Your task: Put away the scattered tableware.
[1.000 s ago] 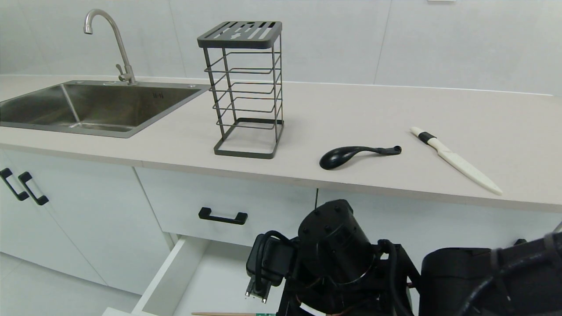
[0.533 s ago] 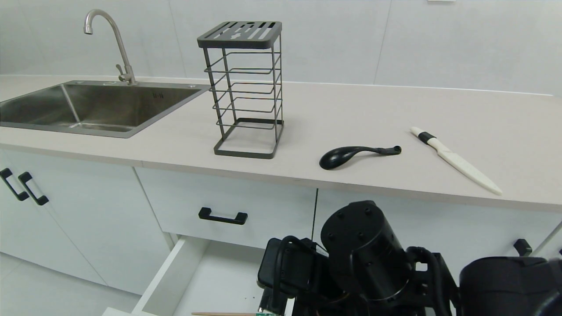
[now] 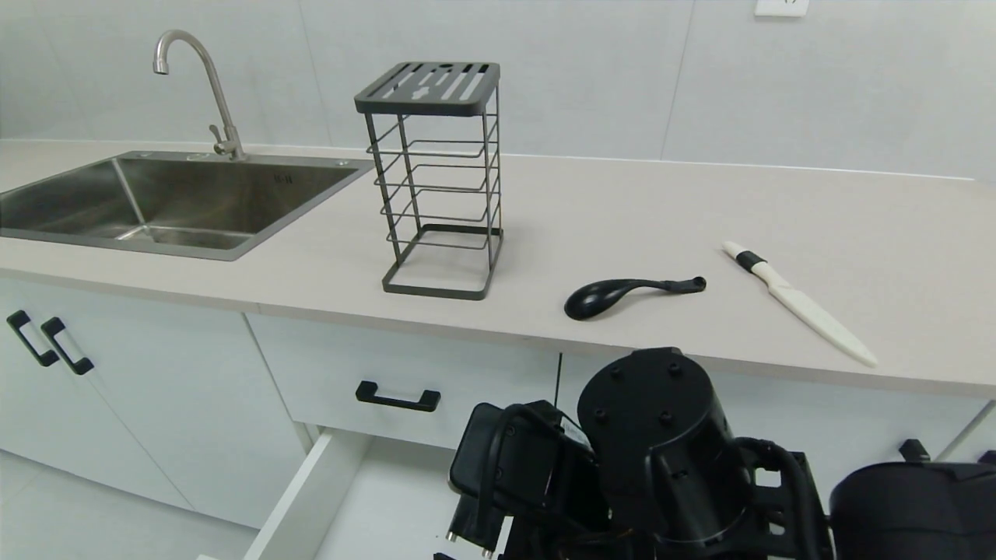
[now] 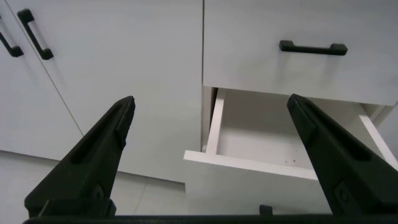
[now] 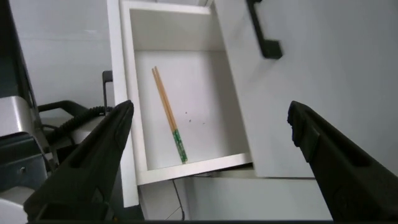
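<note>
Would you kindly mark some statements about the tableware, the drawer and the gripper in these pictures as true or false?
1. The black spoon lies on the pale countertop, between the dark wire rack and the white knife. True.
2. The white knife stands in the dark wire rack. False: it lies flat on the pale countertop.
3. A pair of wooden chopsticks lies in the open white drawer. True.
4. The right gripper is shut on the black spoon. False: it is open above the open white drawer, and the spoon lies on the countertop.
</note>
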Robot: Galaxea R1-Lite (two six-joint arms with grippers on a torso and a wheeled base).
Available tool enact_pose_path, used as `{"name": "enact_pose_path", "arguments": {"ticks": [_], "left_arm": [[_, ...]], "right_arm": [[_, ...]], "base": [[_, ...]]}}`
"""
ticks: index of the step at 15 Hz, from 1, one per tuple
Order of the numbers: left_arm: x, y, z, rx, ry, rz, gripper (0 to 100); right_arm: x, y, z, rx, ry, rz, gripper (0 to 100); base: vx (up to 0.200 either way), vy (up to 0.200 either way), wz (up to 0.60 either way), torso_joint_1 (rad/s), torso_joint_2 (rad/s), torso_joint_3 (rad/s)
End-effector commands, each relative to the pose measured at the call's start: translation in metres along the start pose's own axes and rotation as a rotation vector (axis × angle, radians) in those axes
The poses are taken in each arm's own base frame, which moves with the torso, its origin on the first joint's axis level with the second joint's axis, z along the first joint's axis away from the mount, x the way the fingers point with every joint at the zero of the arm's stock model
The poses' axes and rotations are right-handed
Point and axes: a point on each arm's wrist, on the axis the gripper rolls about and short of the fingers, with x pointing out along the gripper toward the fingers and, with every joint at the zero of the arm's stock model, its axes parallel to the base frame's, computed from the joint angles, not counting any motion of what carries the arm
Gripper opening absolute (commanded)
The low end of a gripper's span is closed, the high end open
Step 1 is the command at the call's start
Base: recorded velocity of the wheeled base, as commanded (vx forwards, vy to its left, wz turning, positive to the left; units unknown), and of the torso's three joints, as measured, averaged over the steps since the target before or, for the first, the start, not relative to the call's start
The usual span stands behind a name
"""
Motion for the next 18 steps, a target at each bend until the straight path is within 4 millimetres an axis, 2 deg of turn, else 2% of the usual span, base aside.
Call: {"name": "enact_pose_path", "arguments": {"ticks": [1, 7, 10, 18], "left_arm": [[0.0001, 0.0000, 0.0000, 0.000, 0.001, -0.001, 100], [0.0001, 0.0000, 0.0000, 0.000, 0.001, -0.001, 100], [0.0001, 0.0000, 0.0000, 0.000, 0.001, -0.002, 100], [0.0001, 0.0000, 0.0000, 0.000, 0.001, -0.001, 100]], "right_arm": [[0.0005, 0.0006, -0.0002, -0.002, 0.002, 0.002, 100], [0.0005, 0.0003, -0.0009, 0.002, 0.011, 0.002, 100], [0.0023, 0.0008, -0.0021, 0.003, 0.019, 0.005, 100], [0.0044, 0.0009, -0.0052, 0.006, 0.043, 0.010, 100]], "base": [[0.000, 0.000, 0.00, 0.242, -0.46, -0.203], [0.000, 0.000, 0.00, 0.174, -0.48, -0.212], [0.000, 0.000, 0.00, 0.414, -0.49, -0.240], [0.000, 0.000, 0.00, 0.287, -0.53, -0.248]]}}
